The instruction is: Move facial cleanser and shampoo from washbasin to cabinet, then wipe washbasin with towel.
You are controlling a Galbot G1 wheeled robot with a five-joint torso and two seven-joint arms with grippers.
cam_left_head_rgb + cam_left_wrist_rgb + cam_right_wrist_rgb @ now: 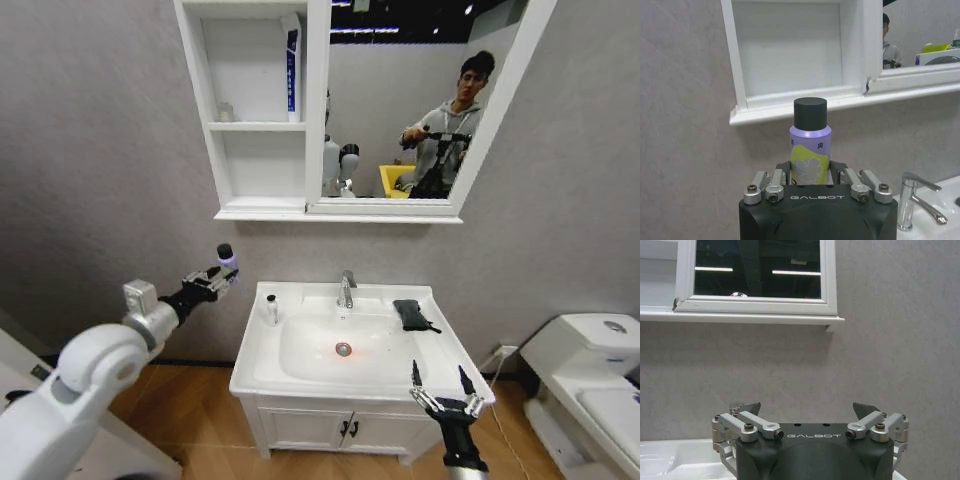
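Observation:
My left gripper (215, 279) is shut on the shampoo (227, 258), a purple bottle with a black cap, held upright in the air left of the washbasin (262, 377) and below the cabinet (258, 126). From the left wrist the shampoo (810, 150) stands between the fingers (771, 184), with the cabinet's lower shelf (790, 97) behind it. The facial cleanser (291, 70), a white and blue tube, stands on the cabinet's upper shelf. A dark towel (410, 314) lies on the basin top, right of the tap (346, 290). Open and holding nothing, my right gripper (440, 386) hovers at the basin's front right corner.
A small black-capped bottle (271, 309) stands at the basin's left rear. The mirror (410, 100) adjoins the cabinet on the right. A white toilet (590, 370) is at the right. The vanity doors (345, 428) are below the basin. Grey wall lies behind.

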